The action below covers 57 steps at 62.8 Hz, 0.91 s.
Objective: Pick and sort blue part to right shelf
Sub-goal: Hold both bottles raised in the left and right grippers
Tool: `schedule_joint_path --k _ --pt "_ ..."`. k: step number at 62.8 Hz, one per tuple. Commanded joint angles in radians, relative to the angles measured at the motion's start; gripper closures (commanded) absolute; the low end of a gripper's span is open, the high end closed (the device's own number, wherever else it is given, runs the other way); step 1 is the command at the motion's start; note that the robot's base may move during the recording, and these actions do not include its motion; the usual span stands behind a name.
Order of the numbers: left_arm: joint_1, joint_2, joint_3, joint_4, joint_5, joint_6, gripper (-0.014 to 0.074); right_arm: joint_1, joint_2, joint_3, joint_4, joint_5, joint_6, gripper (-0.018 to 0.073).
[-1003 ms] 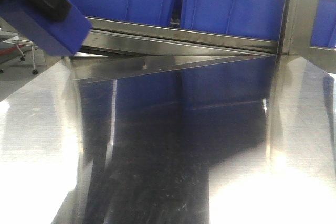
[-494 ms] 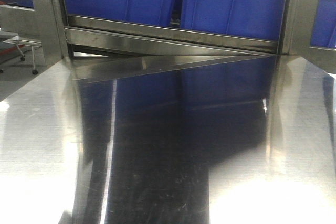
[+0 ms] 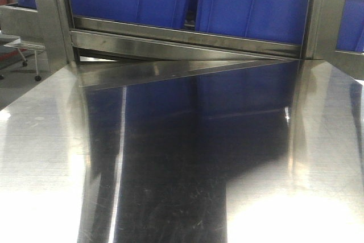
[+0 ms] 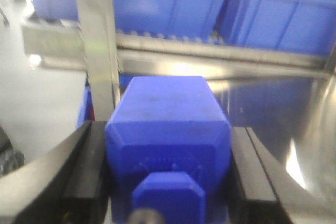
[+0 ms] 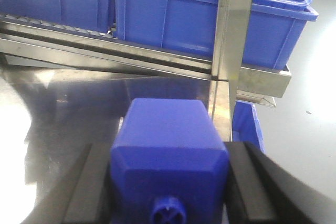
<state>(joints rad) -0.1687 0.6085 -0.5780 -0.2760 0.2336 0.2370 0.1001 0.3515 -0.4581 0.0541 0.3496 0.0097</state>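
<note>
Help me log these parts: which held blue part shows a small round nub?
The blue part in the right gripper: its nub is small and round. The other blue part, in the left gripper, has a wider, bevelled nub.

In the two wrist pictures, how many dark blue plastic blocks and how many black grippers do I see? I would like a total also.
Dark blue boxy plastic blocks: 2
Black grippers: 2, the left gripper and the right gripper, each shut on one block
Total: 4
</note>
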Motion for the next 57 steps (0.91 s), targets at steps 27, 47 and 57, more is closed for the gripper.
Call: schedule_joint_path --k 27,47,57 --pt "0.127 -0.168 0.016 0.014 -0.086 -0.006 0.0240 -0.006 0.004 -0.031 -0.007 -0.093 -0.010 0.0135" --pt "0.127 -0.168 0.019 0.014 -0.086 -0.006 0.0240 -0.006 0.004 -0.031 -0.007 -0.093 -0.010 0.0135" --pt "0.127 -0.168 0.019 0.014 -0.086 -0.006 0.0240 -0.006 0.004 -0.031 -0.007 -0.093 -0.010 0.0135"
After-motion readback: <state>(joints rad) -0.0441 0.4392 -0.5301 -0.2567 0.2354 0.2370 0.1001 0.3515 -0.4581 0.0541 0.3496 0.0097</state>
